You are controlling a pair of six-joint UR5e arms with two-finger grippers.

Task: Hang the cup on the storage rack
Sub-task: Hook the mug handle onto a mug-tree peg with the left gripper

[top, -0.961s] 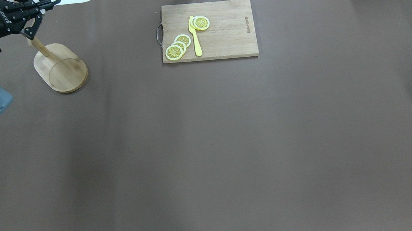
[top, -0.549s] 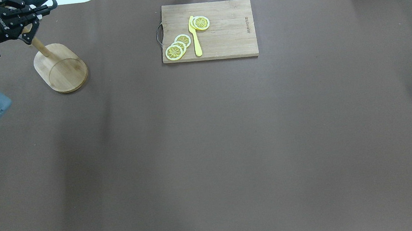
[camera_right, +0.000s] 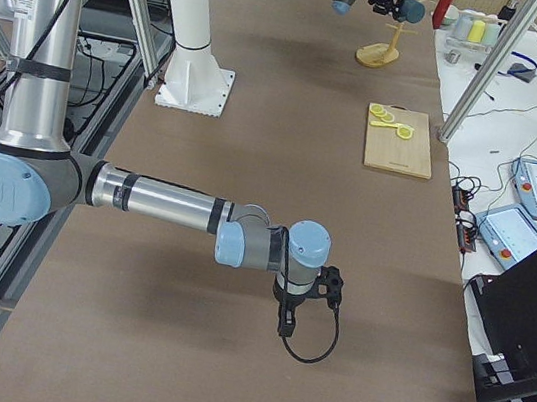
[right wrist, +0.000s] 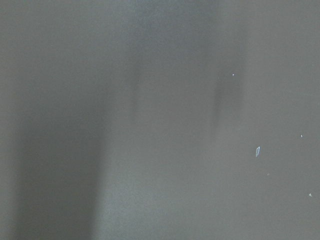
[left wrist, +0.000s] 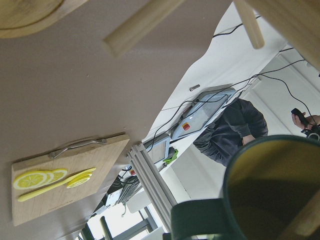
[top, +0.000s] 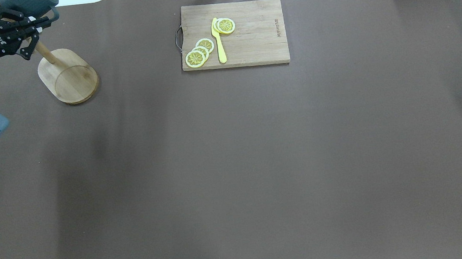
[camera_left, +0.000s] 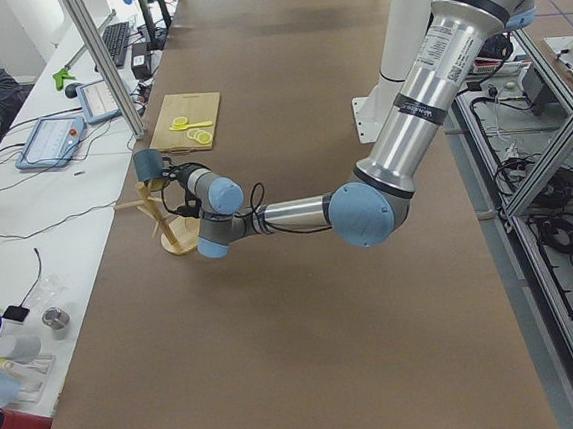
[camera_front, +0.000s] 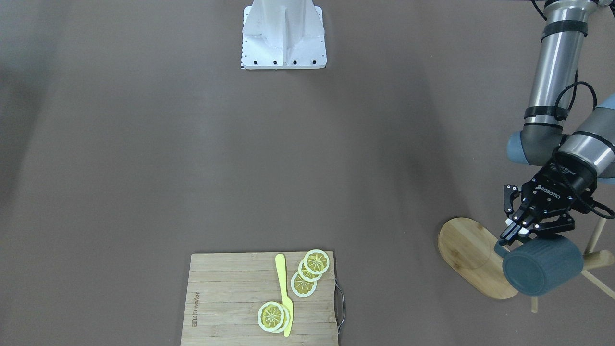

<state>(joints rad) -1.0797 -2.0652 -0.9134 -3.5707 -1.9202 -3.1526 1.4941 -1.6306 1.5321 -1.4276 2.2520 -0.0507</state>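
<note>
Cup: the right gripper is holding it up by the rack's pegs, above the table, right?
No: it is the left gripper that holds the cup up by the pegs of the storage rack, above the table. The overhead exterior view shows that arm coming in from its left side.

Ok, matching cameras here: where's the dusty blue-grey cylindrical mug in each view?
Front-facing: dusty blue-grey cylindrical mug, lower right.
Overhead: mug in top-left corner, cut by the edge.
Exterior left: mug left of centre.
Exterior right: mug at top, right of centre.
Left wrist: mug at bottom right, yellow inside showing.
Right wrist: not in it.
Shared landmark: rectangular bamboo cutting board, absent only from right wrist.
</note>
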